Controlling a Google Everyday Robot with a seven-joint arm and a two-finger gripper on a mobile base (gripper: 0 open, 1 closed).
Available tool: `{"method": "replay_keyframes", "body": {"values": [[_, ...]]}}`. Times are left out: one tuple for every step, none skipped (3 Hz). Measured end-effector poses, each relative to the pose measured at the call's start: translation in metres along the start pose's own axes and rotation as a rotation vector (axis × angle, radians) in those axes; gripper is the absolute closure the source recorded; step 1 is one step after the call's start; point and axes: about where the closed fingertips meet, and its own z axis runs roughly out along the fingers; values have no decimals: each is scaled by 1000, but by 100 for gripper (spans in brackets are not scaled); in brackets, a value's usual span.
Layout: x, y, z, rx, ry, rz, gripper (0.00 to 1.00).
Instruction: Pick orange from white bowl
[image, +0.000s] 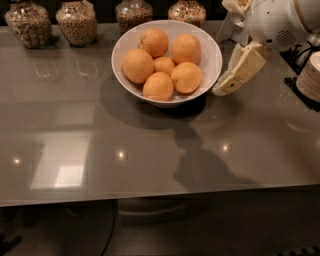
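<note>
The wide white bowl stands on the grey table at the back, a little right of the middle. It holds several oranges, piled together and filling most of it. My gripper hangs at the right of the bowl, its cream tip just off the bowl's right rim and above the table. The white arm body reaches in from the top right corner. Nothing is in the gripper.
Several glass jars of grains and nuts line the table's back edge. A stack of white plates sits at the right edge beside a black wire rack. A white stand is behind the bowl at its right. The table's front edge runs along the bottom.
</note>
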Motion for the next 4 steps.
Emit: {"method": "replay_keyframes", "body": {"values": [[-2,-5,23,-30,-5,-44,0],[-6,-18,55,-74,1,-112,0],[-15,-34,85,-105,-4,-180,0],[-25,-46,109,-117,-23,-224,15]]}}
